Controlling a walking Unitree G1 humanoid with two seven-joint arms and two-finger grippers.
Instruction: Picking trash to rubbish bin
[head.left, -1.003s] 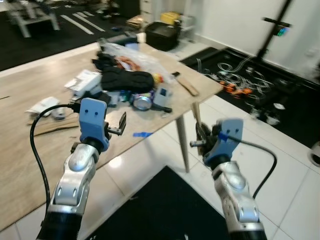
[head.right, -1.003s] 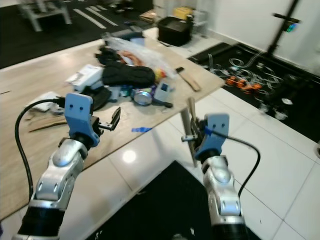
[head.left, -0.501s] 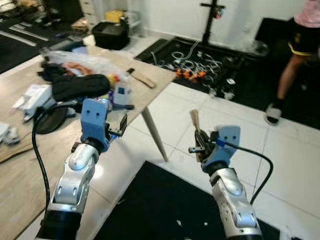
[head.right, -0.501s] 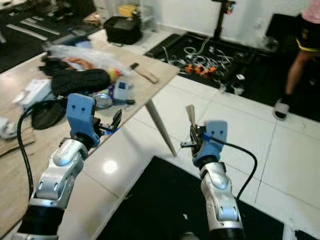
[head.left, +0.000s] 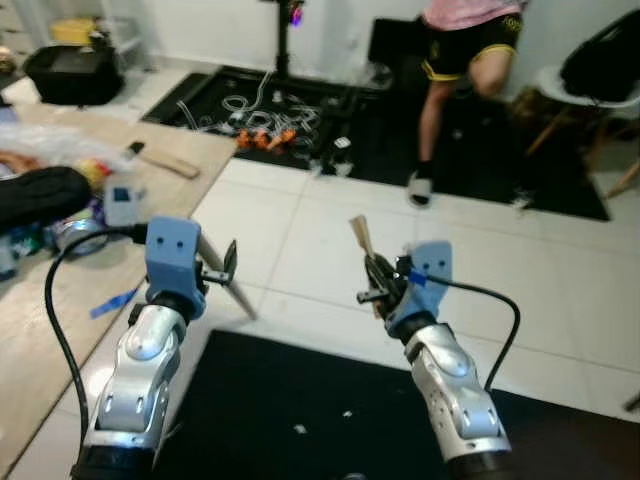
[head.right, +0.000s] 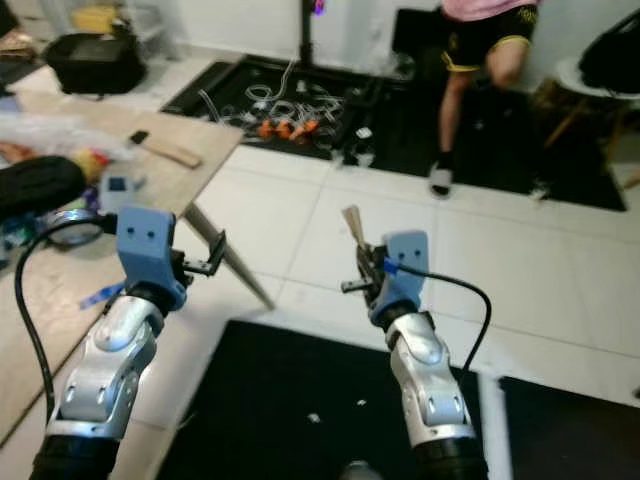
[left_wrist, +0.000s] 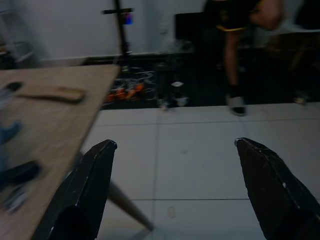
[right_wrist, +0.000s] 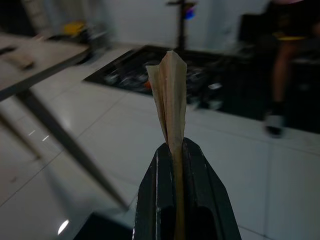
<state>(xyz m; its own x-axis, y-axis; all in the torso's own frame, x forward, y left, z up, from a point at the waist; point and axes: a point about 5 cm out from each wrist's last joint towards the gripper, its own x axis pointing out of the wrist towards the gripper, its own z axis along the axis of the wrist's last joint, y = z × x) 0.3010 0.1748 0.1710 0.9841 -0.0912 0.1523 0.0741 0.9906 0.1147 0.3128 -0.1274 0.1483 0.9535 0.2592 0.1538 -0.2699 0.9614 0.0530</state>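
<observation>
- Folded tan paper scrap (right_wrist: 170, 95) pinched upright between closed fingers of right gripper (head.left: 374, 283), held in the air over white floor tiles (head.left: 300, 230), right of centre.
- Left gripper (head.left: 226, 268) raised on the left, fingers (left_wrist: 95, 185) spread wide, holding nothing, near the wooden table's (head.left: 60, 290) corner.
- Table at left, cluttered: black pouch (head.left: 35, 192), tin can (head.left: 75, 235), flat wooden piece (head.left: 170, 163).
- Black mat (head.left: 290, 400) on near floor under both arms.
- Tangle of cables (head.left: 270, 120) on far floor.
- Person's legs (head.left: 440, 100) at far right, near a white chair (head.left: 600, 70).
</observation>
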